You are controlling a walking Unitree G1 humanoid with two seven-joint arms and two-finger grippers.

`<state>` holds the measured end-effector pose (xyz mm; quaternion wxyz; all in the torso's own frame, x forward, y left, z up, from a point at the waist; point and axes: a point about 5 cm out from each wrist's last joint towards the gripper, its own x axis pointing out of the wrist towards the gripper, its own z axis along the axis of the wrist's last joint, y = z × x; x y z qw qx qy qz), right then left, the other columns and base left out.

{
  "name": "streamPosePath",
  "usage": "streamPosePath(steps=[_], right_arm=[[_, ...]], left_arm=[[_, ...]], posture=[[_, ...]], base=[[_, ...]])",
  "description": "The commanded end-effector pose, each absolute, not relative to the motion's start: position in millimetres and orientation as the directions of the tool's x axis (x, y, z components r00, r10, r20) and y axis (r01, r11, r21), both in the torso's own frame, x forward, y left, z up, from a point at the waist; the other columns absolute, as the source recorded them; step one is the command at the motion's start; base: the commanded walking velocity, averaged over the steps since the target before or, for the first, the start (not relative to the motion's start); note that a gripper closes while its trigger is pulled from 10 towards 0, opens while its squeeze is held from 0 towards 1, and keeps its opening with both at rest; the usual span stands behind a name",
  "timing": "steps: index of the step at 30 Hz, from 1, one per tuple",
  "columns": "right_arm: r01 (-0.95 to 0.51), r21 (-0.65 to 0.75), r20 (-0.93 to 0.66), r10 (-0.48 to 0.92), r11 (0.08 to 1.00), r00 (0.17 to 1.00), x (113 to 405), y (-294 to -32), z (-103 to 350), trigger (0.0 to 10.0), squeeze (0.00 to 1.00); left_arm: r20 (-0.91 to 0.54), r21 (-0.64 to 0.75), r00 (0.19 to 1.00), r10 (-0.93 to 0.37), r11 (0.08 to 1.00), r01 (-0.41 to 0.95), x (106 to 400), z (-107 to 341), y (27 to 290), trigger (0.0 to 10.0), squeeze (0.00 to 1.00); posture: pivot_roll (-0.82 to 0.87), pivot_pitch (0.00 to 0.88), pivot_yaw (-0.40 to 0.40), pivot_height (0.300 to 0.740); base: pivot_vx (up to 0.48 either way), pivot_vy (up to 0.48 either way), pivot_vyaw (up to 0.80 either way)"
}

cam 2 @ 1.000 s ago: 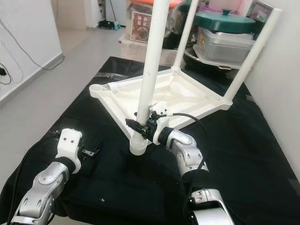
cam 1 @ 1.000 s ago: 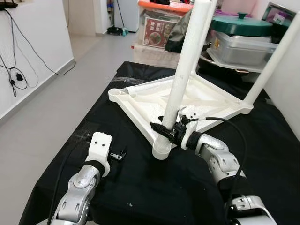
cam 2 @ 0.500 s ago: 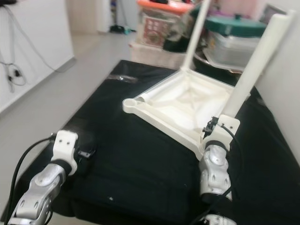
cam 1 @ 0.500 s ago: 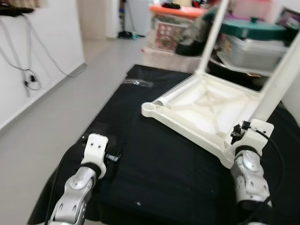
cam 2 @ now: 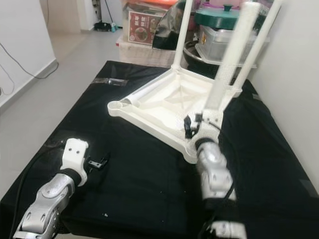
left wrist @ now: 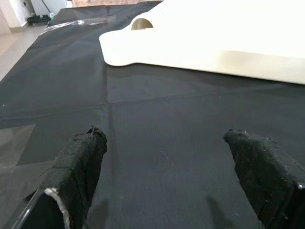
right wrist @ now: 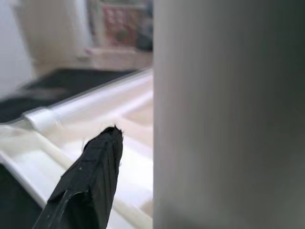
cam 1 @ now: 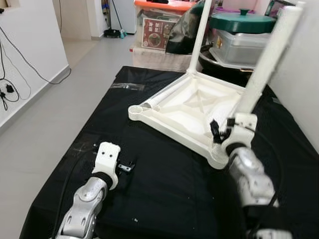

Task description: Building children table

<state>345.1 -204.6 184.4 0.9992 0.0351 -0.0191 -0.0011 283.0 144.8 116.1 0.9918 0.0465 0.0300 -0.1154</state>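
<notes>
We have the white tabletop (cam 1: 192,112) lying upside down on the black cloth (cam 1: 149,189) over the worktop, with three legs standing up from its corners. A second ago our right gripper (cam 1: 219,132) was clamped round the base of the nearest leg (cam 1: 264,69), close in front of us; the gripper has since moved, and the tabletop has shifted and turned on the cloth with it. The right gripper now sits at about 3 o'clock from the picture's middle, still against that leg's base. In the right wrist view one finger (right wrist: 88,183) lies beside the blurred leg, touching or nearly so; we cannot tell whether the jaws still grip it.

Our left gripper (cam 1: 128,166) rests low on the cloth at about 7 o'clock, jaws wide apart and empty, as it was before. The corner (cam 1: 138,108) at 9 o'clock of the tabletop has an open socket, and a loose fourth leg (cam 1: 167,98) appears to lie inside the frame just beside it. We judge that fitting it comes next.
</notes>
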Motion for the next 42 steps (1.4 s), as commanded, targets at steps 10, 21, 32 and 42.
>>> streamPosePath(steps=[10,21,32,42], right_arm=[[-0.65,0.118,-0.016,0.655,0.751,0.755,336,-182,169,10.0,0.0],[-0.737,0.221,0.021,0.752,0.639,0.658,360,-106,154,0.0,0.0],[0.088,0.101,-0.097,-0.078,0.991,0.992,363,-192,133,0.0,0.0],[0.352,-0.035,-0.096,-0.354,0.935,0.93,315,-207,122,0.0,0.0]], left_arm=[[-0.069,0.089,0.967,-0.246,0.964,0.251,285,115,139,10.0,0.0],[-0.058,0.097,0.97,-0.238,0.965,0.243,287,117,139,10.0,0.0],[-0.063,0.103,0.97,-0.236,0.965,0.242,283,115,141,10.0,0.0],[-0.077,0.104,0.964,-0.253,0.96,0.26,282,112,140,10.0,0.0]], posture=[[0.06,0.0,-0.11,0.74],[0.12,0.0,-0.137,0.74],[0.09,0.0,-0.127,0.74],[0.06,0.0,-0.097,0.74]], base=[[0.0,0.0,0.0],[0.0,0.0,0.0],[0.0,0.0,0.0],[0.0,0.0,0.0]])
